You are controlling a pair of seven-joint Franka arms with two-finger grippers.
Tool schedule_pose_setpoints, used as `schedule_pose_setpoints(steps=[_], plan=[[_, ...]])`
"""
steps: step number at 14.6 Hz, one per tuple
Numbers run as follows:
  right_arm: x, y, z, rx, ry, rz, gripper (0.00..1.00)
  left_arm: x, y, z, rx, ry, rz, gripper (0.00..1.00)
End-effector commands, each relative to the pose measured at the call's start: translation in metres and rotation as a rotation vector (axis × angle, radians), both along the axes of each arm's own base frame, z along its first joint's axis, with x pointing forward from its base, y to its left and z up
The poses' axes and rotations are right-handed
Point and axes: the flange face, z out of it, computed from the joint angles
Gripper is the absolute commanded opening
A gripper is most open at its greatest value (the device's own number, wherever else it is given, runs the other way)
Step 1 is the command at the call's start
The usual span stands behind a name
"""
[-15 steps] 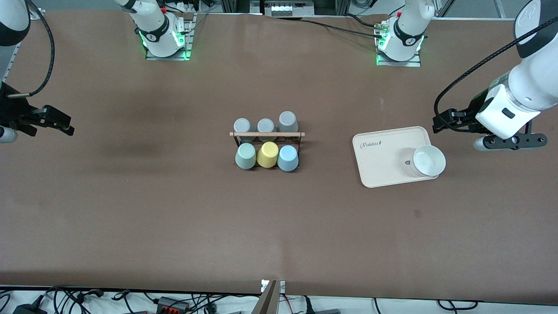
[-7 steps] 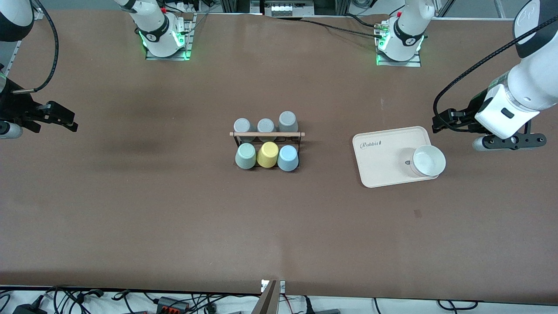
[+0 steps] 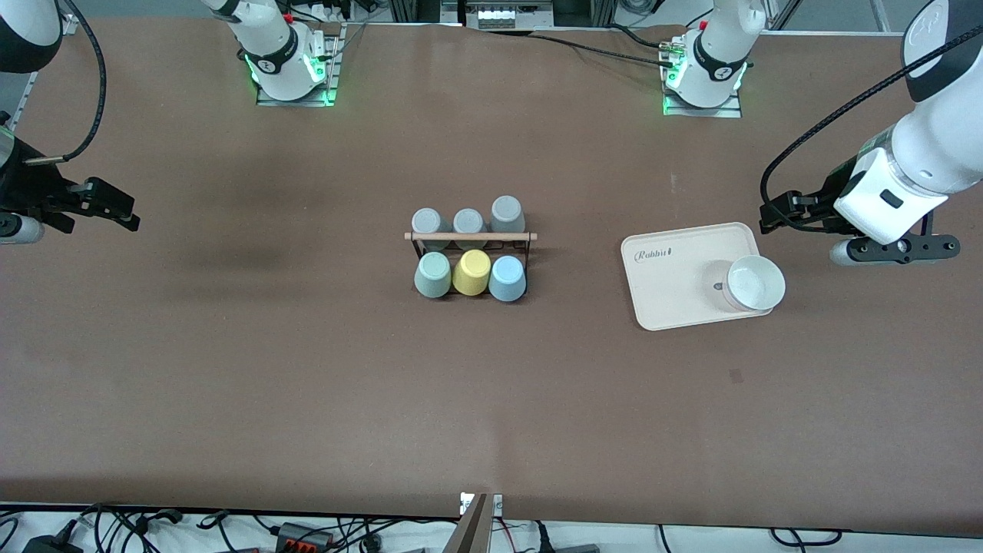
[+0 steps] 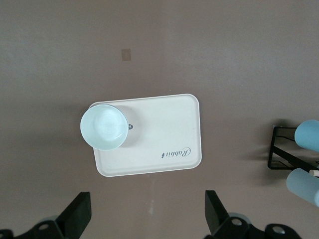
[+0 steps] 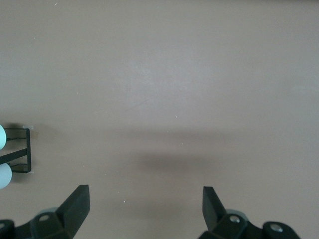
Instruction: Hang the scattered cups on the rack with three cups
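Brown table (image 3: 307,369) with rack (image 3: 470,238), tray (image 3: 676,276).

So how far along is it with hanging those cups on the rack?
It looks finished. The mint green cup and the light blue cup sit on the rack on either side of the yellow cup, with three grey cups in the other row. The left gripper and right gripper are open, holding nothing, out toward the table's ends. No cups lie loose.

Rack (image 3: 471,240): black wire frame, light wooden rod on top.
Row nearer front camera: pale mint green cup (image 3: 433,274), yellow cup (image 3: 471,272), light blue cup (image 3: 507,278).
Farther row: three grey cups (image 3: 468,221).
Tray (image 3: 676,296): cream, dark script lettering.
Bowl (image 3: 756,282): white.
Table (image 3: 307,369): plain matte brown.
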Motion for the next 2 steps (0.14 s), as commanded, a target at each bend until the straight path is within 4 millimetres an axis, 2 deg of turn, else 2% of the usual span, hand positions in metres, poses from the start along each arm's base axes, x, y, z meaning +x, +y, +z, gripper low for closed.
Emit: schedule_pose_setpoints(steps=[1,2], plan=[[-0.01,-0.0023,0.0063,-0.01,0.006,0.024,1.0,-0.0041,-0.0013,0.0033,-0.009,-0.009,-0.017,1.0],[-0.0109,-0.0015,0.0079,-0.009,0.005,0.024,1.0,-0.0041,-0.0013,0.0033,-0.009,-0.009,-0.017,1.0]])
